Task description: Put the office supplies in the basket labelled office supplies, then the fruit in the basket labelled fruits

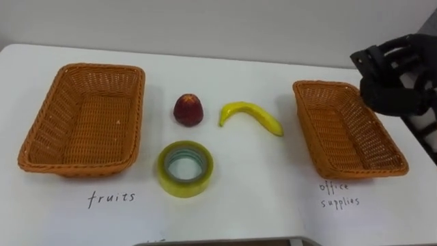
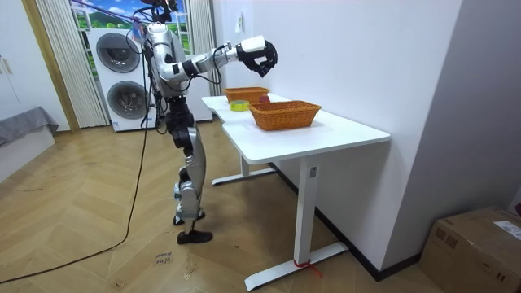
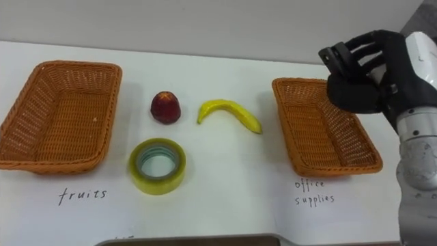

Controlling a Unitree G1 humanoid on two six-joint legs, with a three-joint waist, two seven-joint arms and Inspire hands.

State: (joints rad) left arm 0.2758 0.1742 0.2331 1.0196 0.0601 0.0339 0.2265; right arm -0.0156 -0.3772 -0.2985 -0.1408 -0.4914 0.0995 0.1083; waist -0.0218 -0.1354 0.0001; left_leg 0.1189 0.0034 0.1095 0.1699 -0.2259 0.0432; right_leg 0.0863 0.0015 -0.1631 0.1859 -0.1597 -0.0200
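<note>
Banana (image 3: 232,109) lay on the counter (image 3: 232,191) between the red fruit (image 3: 166,107) and the office-supplies basket (image 3: 338,171). Its long axis ran left to right, with the right end slanted toward the robot. The right hand (image 3: 362,78) hung raised over that basket's far rim, fingers clenched on a black object. The banana lay to its left and lower. The tape roll (image 3: 158,166) sat further left, near the fruits basket (image 3: 54,166).
</note>
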